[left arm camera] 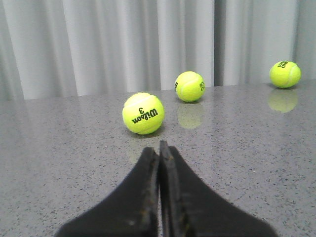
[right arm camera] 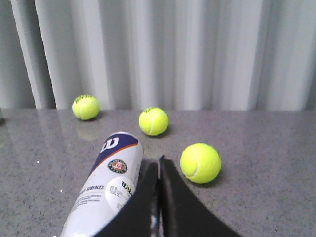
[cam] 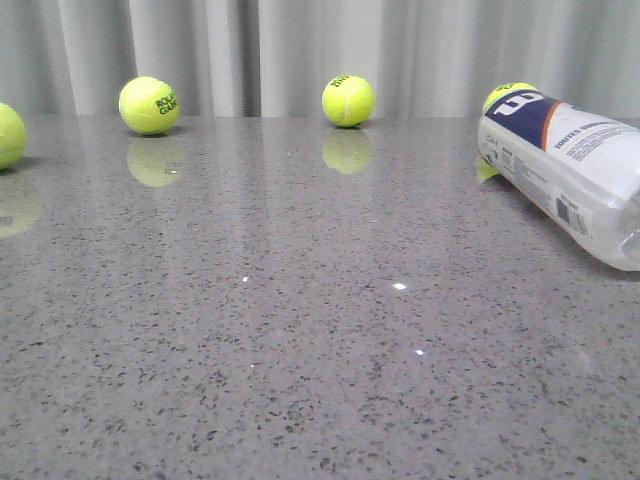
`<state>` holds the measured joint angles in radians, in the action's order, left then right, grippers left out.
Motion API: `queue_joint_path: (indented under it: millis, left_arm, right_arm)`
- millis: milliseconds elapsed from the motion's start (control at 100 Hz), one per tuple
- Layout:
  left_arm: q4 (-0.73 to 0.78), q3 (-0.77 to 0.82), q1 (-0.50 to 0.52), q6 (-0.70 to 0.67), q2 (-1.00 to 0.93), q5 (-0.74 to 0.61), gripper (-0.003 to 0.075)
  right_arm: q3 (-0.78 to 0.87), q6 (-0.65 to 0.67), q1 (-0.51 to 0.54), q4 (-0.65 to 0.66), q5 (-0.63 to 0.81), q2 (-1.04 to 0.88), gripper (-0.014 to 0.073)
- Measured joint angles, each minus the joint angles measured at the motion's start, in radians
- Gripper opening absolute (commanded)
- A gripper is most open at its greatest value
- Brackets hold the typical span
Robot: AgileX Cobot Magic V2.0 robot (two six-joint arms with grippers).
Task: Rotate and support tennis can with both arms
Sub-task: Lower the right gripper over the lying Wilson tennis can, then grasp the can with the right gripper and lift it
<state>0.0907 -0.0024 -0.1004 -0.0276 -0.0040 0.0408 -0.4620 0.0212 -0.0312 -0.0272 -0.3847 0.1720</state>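
The tennis can [cam: 570,170] lies on its side at the right of the grey table, navy end toward the curtain, its other end running off the right edge of the front view. In the right wrist view the can [right arm camera: 106,187] lies just beside my right gripper [right arm camera: 159,165], which is shut and empty; I cannot tell whether they touch. My left gripper [left arm camera: 159,148] is shut and empty, low over the table, pointing at a yellow ball [left arm camera: 143,113]. Neither arm shows in the front view.
Yellow tennis balls stand along the back of the table [cam: 300,330]: one at the far left edge [cam: 8,134], one at back left [cam: 149,105], one at back centre [cam: 348,101], one behind the can [cam: 505,92]. Another ball [right arm camera: 200,162] lies beside my right gripper. A grey curtain hangs behind.
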Motion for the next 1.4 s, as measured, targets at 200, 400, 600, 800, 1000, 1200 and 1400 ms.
queue_joint_path:
  millis: [200,400,600,800,1000,1200,1400]
  left_arm:
    - [0.0,0.0,0.0,0.0,0.0,0.0,-0.0021]
    - [0.0,0.0,0.0,0.0,0.0,0.0,-0.0021]
    - [0.0,0.0,0.0,0.0,0.0,0.0,-0.0021]
    - [0.0,0.0,0.0,0.0,0.0,0.0,-0.0021]
    - [0.0,0.0,0.0,0.0,0.0,0.0,-0.0021]
    - [0.0,0.0,0.0,0.0,0.0,0.0,-0.0021]
    - [0.0,0.0,0.0,0.0,0.0,0.0,-0.0021]
  right_arm:
    - [-0.289,0.0,0.0,-0.002,-0.304,0.261,-0.0069]
    - [-0.495,0.0,0.0,-0.003,-0.496,0.516,-0.0069]
    - [-0.525,0.0,0.0,-0.005,-0.526,0.663,-0.006]
    - [-0.525,0.0,0.0,-0.005,-0.549,0.745,0.0251]
    - [-0.525,0.0,0.0,-0.005,-0.556,0.766,0.0664]
    - [-0.525,0.0,0.0,-0.007,-0.556,0.766,0.0644]
    - [-0.526,-0.006,0.0,-0.061,-0.524,0.77,0.0644]
